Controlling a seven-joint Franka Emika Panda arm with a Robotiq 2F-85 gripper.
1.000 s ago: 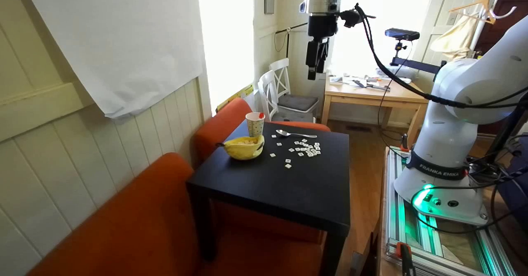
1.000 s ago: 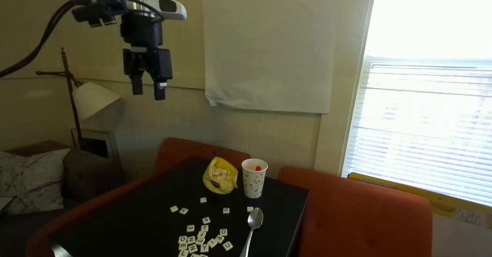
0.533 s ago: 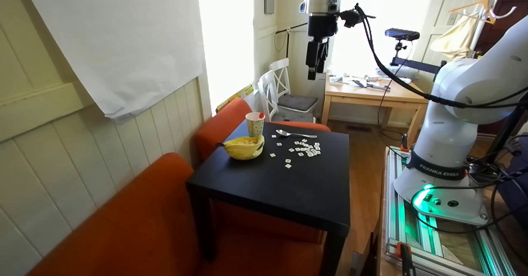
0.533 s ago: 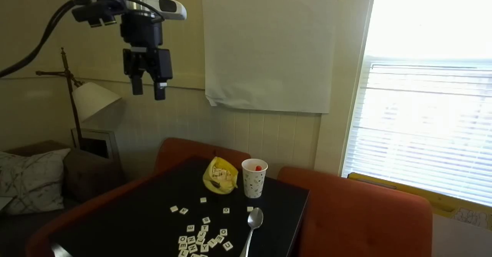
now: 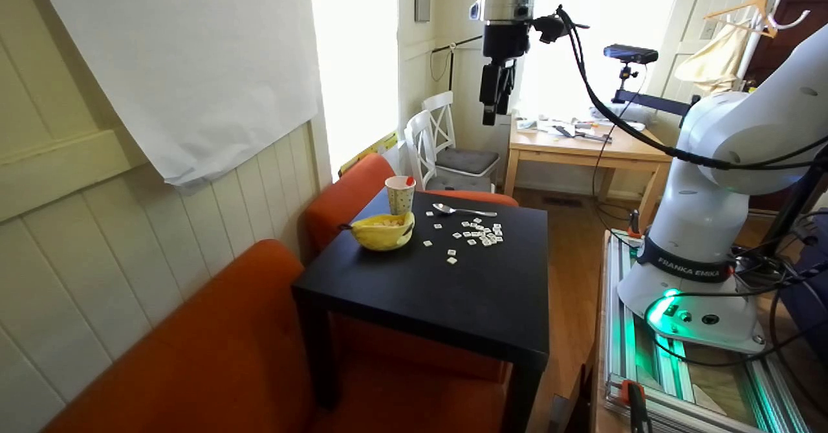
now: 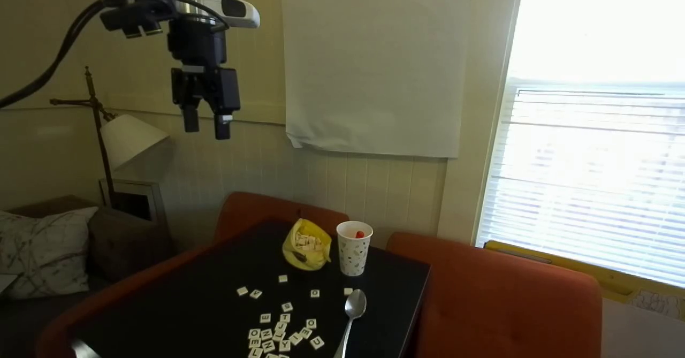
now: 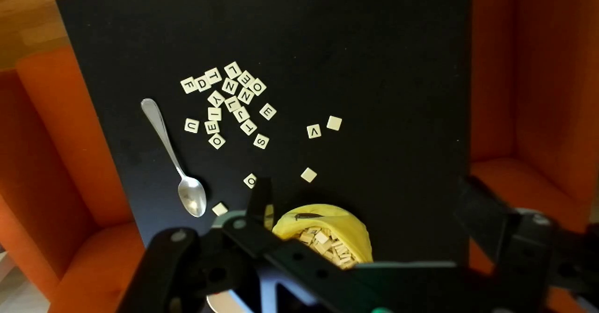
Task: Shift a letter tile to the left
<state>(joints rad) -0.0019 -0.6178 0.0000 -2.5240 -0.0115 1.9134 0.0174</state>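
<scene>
Black two-fingered gripper (image 6: 207,128): hung high above the rectangular black table (image 7: 398,83), jaws spread around nothing, presumably for clearance before descending. Yellow banana-shaped pouch (image 7: 347,224): stood open, likely as store for spare tiles (image 7: 323,246). Small square cream letter tiles (image 7: 232,104): lay loose on the same table, mostly bunched near the silver metal spoon (image 7: 189,187); most bore black capitals, three showed blank faces.

This looks like a home: shaded lamp (image 6: 132,141), patterned cushion (image 6: 47,256), orange padded seats (image 6: 497,304) and window blinds (image 6: 594,192).
</scene>
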